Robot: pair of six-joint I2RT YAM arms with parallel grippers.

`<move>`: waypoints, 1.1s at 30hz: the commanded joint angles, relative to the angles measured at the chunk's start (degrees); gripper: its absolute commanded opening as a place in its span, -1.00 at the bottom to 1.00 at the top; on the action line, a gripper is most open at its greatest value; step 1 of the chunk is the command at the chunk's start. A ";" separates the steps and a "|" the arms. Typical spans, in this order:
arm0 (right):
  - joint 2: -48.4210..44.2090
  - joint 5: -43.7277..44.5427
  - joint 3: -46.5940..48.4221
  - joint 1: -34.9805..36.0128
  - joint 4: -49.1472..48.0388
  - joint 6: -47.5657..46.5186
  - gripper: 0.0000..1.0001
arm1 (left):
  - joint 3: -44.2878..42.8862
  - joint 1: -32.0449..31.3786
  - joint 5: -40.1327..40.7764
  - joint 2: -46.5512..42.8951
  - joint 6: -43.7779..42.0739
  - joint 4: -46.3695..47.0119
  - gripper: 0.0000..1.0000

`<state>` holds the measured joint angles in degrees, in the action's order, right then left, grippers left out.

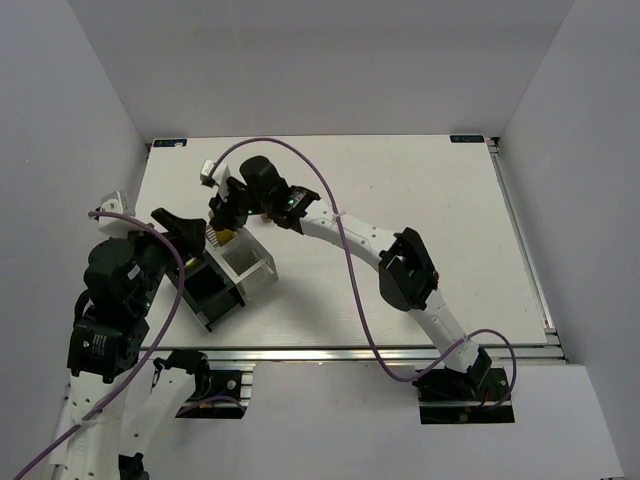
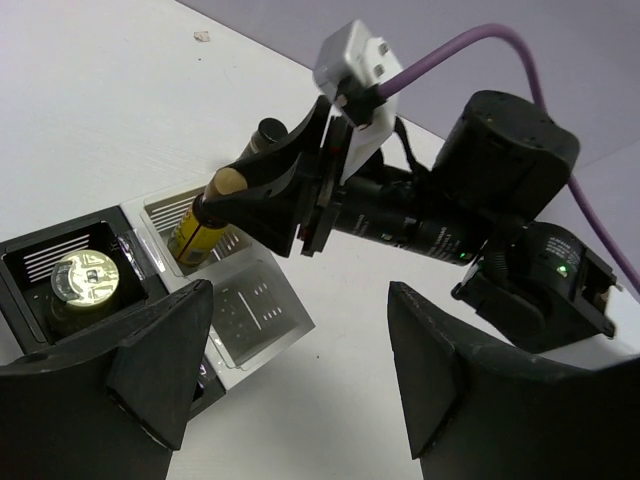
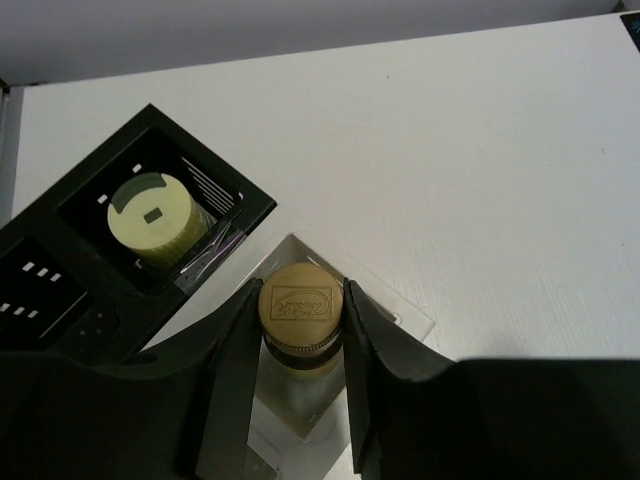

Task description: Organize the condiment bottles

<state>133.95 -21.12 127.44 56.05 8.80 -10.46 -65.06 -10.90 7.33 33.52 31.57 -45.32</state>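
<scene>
Partway done. Seated in black compartment of rack [image 3: 105, 150], upper left of right wrist view: pale-capped bottle [image 3: 150, 212]. Clamped in right end effector [image 3: 300, 295] at clear compartment, frame centre: tan-capped bottle [image 2: 195, 235], not yet released. Left end effector [image 2: 300, 370] apart, empty. Another, dark-capped, partly in view behind right end effector.

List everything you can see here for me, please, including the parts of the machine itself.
Bottle with yellow label: one, tan cap, gripped with its lower end at a clear compartment of the rack.
Bottle with pale cap: one, yellow-green top, standing in a black compartment.
Bottle with dark cap: one, partly hidden behind the right arm's jaws.
Rack: one, black and clear, left of the table's middle.
Table: one, white, under everything.
Cables: two, purple, one along each arm.
Right arm: one, white and black, reaching over the rack, jaws shut on the bottle with yellow label.
Left arm: one, black and white, beside the rack, jaws open and holding nothing.
</scene>
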 commanded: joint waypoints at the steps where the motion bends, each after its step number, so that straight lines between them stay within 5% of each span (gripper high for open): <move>1: -0.88 1.61 -0.52 1.34 -7.04 -3.25 -1.00 | 0.46 0.09 0.66 -0.47 0.42 -0.82 0.61; 11: -0.01 3.72 -3.16 2.31 -7.57 -5.27 -0.97 | 0.90 0.09 0.66 -1.00 0.77 -1.52 0.61; 14: -0.09 4.07 -3.86 2.31 -7.39 -5.71 -0.48 | 0.72 0.09 0.58 -1.09 0.86 -1.79 0.61; 15: -0.09 4.25 -3.95 2.22 -7.39 -5.71 -0.12 | 0.72 0.00 0.58 -1.09 0.86 -1.79 0.61; 16: -0.18 4.42 -4.12 2.22 -7.39 -5.80 0.02 | 0.72 0.08 0.58 -1.00 0.86 -1.79 0.61; 18: -0.71 4.60 -4.48 2.31 -7.30 -5.89 0.30 | 0.90 0.09 0.32 -0.91 1.03 -1.44 0.62; 22: -2.28 3.64 -4.57 2.31 -6.78 -5.54 0.53 | 1.34 0.09 -0.82 -0.56 1.30 -0.47 0.63; 30: -13.18 -2.68 -5.71 -0.85 -2.56 -0.37 0.54 | -0.07 0.00 -5.30 3.30 0.07 3.48 0.56; 33: -17.57 -4.79 -6.23 -5.32 0.76 4.28 0.34 | -0.07 0.09 -9.86 6.89 -0.98 7.34 0.19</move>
<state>125.23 -22.44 120.75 55.68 8.88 -11.81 -64.16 -10.90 2.92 36.80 32.08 -42.35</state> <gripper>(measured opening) 0.697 0.624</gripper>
